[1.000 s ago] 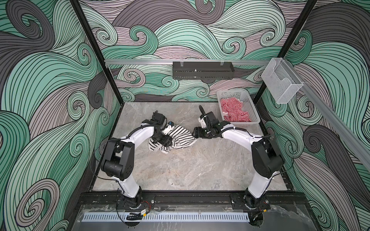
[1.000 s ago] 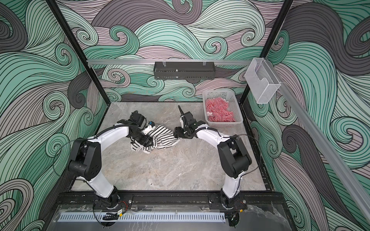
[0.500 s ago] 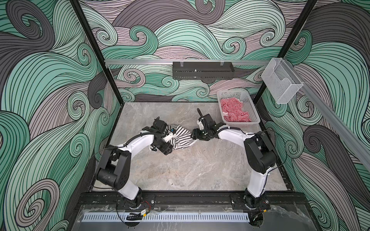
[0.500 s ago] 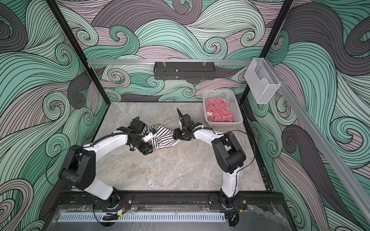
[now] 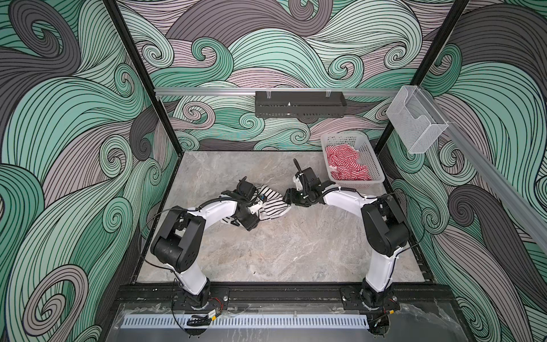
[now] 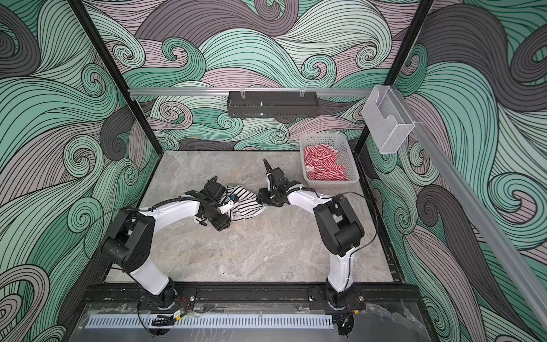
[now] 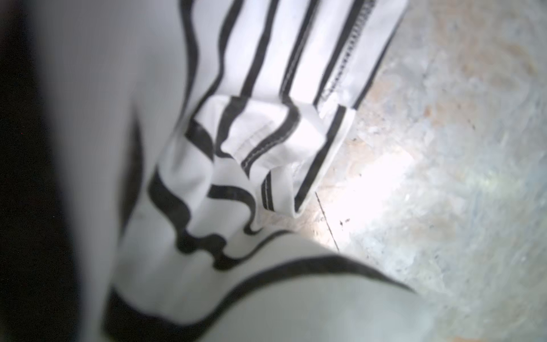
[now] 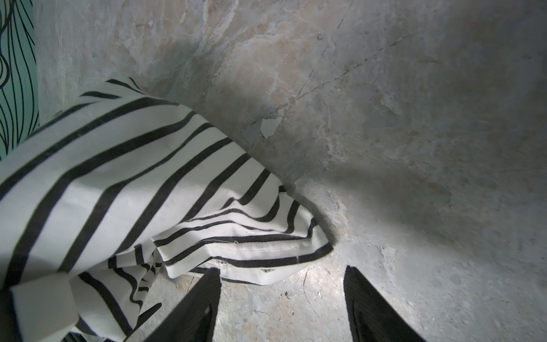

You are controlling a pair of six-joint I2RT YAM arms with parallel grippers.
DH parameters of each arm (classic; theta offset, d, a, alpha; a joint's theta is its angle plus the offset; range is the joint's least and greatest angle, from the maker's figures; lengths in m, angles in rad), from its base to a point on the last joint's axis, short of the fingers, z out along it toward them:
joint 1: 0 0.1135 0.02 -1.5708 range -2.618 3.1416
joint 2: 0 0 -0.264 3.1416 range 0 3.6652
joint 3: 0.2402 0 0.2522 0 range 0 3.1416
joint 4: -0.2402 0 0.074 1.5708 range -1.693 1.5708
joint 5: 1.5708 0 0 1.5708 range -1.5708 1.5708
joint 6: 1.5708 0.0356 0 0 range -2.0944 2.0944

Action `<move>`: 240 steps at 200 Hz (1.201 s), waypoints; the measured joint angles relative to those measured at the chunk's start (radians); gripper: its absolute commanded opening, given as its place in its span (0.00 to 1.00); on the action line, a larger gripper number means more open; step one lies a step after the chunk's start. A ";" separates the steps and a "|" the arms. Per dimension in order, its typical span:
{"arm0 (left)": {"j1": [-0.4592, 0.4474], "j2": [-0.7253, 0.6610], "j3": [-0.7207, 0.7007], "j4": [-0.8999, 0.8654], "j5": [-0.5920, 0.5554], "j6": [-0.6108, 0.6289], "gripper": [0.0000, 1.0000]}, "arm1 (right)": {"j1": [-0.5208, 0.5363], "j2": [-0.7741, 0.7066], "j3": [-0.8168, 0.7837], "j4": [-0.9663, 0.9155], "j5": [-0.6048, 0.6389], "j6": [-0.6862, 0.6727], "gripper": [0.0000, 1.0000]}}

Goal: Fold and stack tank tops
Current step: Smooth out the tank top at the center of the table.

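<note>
The black-and-white tank top (image 5: 273,202) (image 6: 247,204) lies crumpled in the middle of the table, between my two grippers. My left gripper (image 5: 253,221) (image 6: 221,223) rests low on its left side. Striped cloth (image 7: 236,154) covers the left wrist view, so the jaws are hidden. My right gripper (image 8: 282,271) (image 5: 288,197) is open just off the top's right hem (image 8: 251,251), with one fingertip (image 8: 213,284) at the hem's edge and bare table between the fingers. The red-and-white tank top (image 5: 344,165) (image 6: 324,165) lies bunched in the basket.
The white perforated basket (image 5: 377,170) stands at the back right corner. A black tray (image 5: 300,108) hangs on the back wall and a clear plastic holder (image 5: 416,127) on the right rail. Patterned walls close in the marble table (image 5: 281,251).
The black-and-white top has barely moved. My left gripper has shifted toward the front over it. The right gripper moved slightly down.
</note>
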 measured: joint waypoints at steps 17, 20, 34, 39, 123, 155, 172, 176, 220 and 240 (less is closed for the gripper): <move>0.000 0.007 0.023 -0.010 -0.006 -0.003 0.00 | -0.005 0.000 0.000 0.000 0.001 0.000 0.67; 0.000 0.007 0.026 -0.012 -0.006 -0.004 0.00 | -0.005 0.000 0.000 0.000 0.001 0.000 0.67; 0.004 -0.003 0.043 -0.026 -0.001 -0.010 0.00 | -0.006 0.000 -0.001 0.002 -0.003 0.000 0.67; 0.009 -0.014 0.047 -0.034 0.006 -0.011 0.00 | -0.006 0.000 -0.003 0.005 -0.006 0.001 0.67; 0.274 -0.426 0.210 -0.281 0.221 -0.011 0.00 | 0.044 0.000 -0.049 0.057 -0.082 0.017 0.67; 0.358 -0.497 0.190 -0.355 0.264 -0.004 0.00 | 0.085 0.004 -0.044 0.074 -0.106 0.033 0.67; 0.418 -0.531 0.163 -0.383 0.287 -0.003 0.00 | 0.108 0.031 -0.019 0.082 -0.119 0.042 0.66; 0.431 -0.539 0.158 -0.389 0.292 -0.003 0.00 | 0.113 0.040 -0.011 0.082 -0.120 0.044 0.66; 0.547 -0.636 0.144 -0.426 0.354 -0.001 0.00 | 0.169 0.123 0.050 0.084 -0.124 0.061 0.63; 0.579 -0.644 0.159 -0.447 0.391 -0.002 0.00 | 0.176 0.125 0.050 0.082 -0.126 0.069 0.62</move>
